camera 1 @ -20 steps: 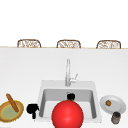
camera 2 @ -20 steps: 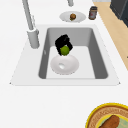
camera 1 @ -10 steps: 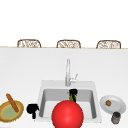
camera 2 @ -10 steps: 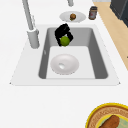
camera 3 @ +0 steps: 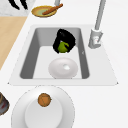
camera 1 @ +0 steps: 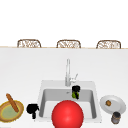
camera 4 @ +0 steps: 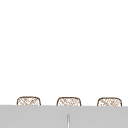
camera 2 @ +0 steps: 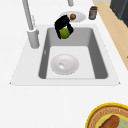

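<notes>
My right hand (camera 1: 75,90) has its fingers curled round a small green fruit (camera 2: 64,33), and I carry it in the air over the back part of the sink (camera 2: 101,60), close to the faucet (camera 1: 67,72). The fruit is lifted and gripped, not set down; the white bowl (camera 2: 64,64) on the sink floor below is bare. My left hand (camera 1: 32,110) hangs idle at the sink's left edge, in front of the desk (camera 1: 22,75), fingers curled on nothing, near the yellow plate (camera 1: 5,113).

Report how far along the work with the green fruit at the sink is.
Done: the right hand has its fingers curled round the green fruit. In hand: it holds the fruit in the air over the sink, beyond the white bowl on the basin floor. Left: the fruit rests on nothing yet. The left hand hovers by the sink's left edge.
</notes>
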Motion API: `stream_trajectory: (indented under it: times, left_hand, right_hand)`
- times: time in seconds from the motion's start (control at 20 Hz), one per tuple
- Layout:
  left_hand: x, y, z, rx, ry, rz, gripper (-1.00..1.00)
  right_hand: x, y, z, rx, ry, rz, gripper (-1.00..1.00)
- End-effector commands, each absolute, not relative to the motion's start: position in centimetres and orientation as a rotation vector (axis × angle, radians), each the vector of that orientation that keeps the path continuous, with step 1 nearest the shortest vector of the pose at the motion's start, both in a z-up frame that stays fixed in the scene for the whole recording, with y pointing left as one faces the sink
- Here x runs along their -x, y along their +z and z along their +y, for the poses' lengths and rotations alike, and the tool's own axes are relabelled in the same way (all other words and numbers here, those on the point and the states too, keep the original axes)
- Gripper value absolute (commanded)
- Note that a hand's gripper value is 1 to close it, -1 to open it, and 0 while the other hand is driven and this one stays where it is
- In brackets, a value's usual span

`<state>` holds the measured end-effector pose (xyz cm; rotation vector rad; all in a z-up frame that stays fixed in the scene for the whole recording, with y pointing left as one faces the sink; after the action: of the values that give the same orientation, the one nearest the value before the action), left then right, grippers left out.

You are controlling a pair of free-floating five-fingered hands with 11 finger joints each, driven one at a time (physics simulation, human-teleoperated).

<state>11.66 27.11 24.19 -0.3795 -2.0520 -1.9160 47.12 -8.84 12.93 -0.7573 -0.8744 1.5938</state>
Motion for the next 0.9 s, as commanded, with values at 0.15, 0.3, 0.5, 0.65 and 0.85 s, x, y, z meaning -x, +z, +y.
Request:
stream_trajectory:
  times: [0.15, 0.3, 0.5, 0.65, 0.85]
  left_hand:
    - [-11.7, 24.2, 27.1, 0.38, -1.916, -2.052, 0.0]
    - [-11.7, 24.2, 27.1, 0.38, -1.916, -2.052, 0.0]
    - [-11.7, 24.2, 27.1, 0.38, -1.916, -2.052, 0.0]
    - [-11.7, 24.2, 27.1, 0.38, -1.916, -2.052, 0.0]
    - [-11.7, 24.2, 27.1, 0.38, -1.916, -2.052, 0.0]
  right_hand:
    - [-47.1, 16.1, -11.9, 0.779, 1.528, -0.839, 1.0]
    - [-47.0, 17.6, -13.5, 0.768, 1.537, -0.853, 1.0]
    - [-46.4, 19.1, -16.0, 0.753, 1.551, -0.873, 1.0]
    - [-46.2, 19.4, -17.8, 0.742, 1.552, -0.891, 1.0]
    - [-46.0, 19.4, -20.3, 0.717, 1.552, -0.921, 1.0]
